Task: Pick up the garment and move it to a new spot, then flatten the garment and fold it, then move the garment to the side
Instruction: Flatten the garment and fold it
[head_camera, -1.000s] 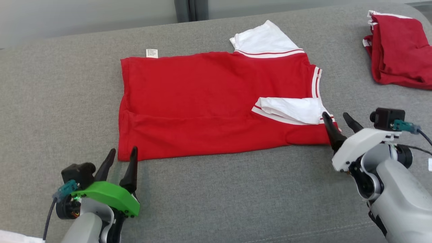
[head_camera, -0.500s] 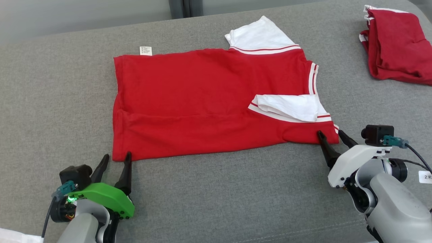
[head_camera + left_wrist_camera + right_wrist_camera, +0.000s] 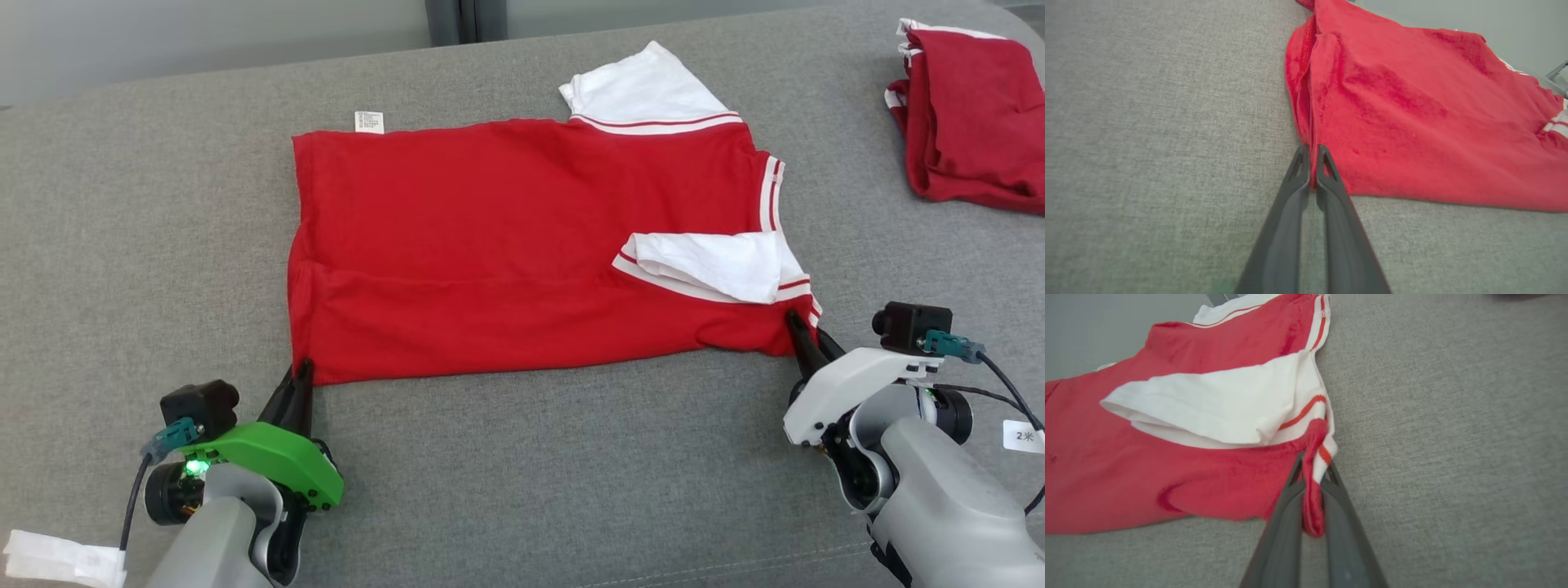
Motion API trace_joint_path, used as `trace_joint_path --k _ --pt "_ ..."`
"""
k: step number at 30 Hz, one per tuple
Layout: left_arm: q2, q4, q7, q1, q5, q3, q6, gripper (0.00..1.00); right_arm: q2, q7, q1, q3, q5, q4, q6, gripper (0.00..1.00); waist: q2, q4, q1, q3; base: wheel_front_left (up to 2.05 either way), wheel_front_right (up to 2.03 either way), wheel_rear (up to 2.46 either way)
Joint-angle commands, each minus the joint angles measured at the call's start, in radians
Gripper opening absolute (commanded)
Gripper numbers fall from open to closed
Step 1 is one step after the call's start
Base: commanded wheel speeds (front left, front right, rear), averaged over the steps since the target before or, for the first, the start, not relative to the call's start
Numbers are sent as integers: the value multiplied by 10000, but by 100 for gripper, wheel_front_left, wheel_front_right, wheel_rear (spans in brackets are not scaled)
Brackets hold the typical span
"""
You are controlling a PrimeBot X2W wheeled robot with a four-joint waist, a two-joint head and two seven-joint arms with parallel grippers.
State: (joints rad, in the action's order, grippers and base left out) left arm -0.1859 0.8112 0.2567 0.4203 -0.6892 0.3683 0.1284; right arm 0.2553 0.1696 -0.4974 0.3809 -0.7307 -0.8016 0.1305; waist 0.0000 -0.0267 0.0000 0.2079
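Observation:
The garment [image 3: 522, 245] is a red T-shirt with white sleeves, lying spread on the grey cushioned surface [image 3: 522, 474], one white sleeve folded over its right part. My left gripper [image 3: 300, 374] is shut on the garment's near left corner [image 3: 1312, 171]; the left wrist view shows the two dark fingers [image 3: 1290, 204] pinching the red hem. At the near right corner my right gripper [image 3: 798, 331] is shut on the cloth too. In the right wrist view a red and white fold of the garment [image 3: 1312, 490] is squeezed between its fingers [image 3: 1286, 522].
A second red garment [image 3: 971, 114] lies bunched at the far right of the surface. A white label [image 3: 369, 122] sticks out at the shirt's far left edge. A white scrap [image 3: 57, 559] sits at the near left corner. Bare grey cushion stretches in front of the shirt.
Both grippers were open at the shirt's near corners; now each has shut on its corner. The camera has shifted slightly between frames.

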Motion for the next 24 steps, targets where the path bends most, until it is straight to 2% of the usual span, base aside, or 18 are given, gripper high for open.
trace_joint_path --k 1,6,12,17,21,22,23,24 --pt "-63 -167 56 -174 -137 -31 26 0 55 156 148 37 -99 31 2 0 0 32 0 -200 0 0 0" --pt "-182 -1061 94 -1041 -224 -391 26 0 286 434 759 59 -428 408 2 0 0 163 0 -667 0 0 0" --pt "-25 -2444 90 -2744 165 -993 -113 0 670 488 2016 -38 -577 1363 1 0 0 309 0 -1092 0 0 0" --pt "244 -3304 92 -3963 439 -1256 -332 0 866 119 3285 -519 -506 2236 1 0 0 357 0 -1221 0 0 0" --pt "403 -3710 93 -4486 549 -1433 -446 0 714 -246 4087 -1052 -411 2791 1 0 0 362 0 -1269 0 0 0" --pt "423 -3750 93 -4523 605 -1470 -452 24 669 -290 4182 -1161 -323 2888 1 7 0 361 0 -1280 0 0 0" --pt "433 -3810 93 -4524 748 -1519 -462 87 620 -336 4283 -1307 -178 3008 1 45 0 354 0 -1300 0 0 0" --pt "466 -3866 93 -4516 820 -1579 -459 100 585 -334 4340 -1413 -37 3097 1 100 0 348 0 -1316 0 0 0"
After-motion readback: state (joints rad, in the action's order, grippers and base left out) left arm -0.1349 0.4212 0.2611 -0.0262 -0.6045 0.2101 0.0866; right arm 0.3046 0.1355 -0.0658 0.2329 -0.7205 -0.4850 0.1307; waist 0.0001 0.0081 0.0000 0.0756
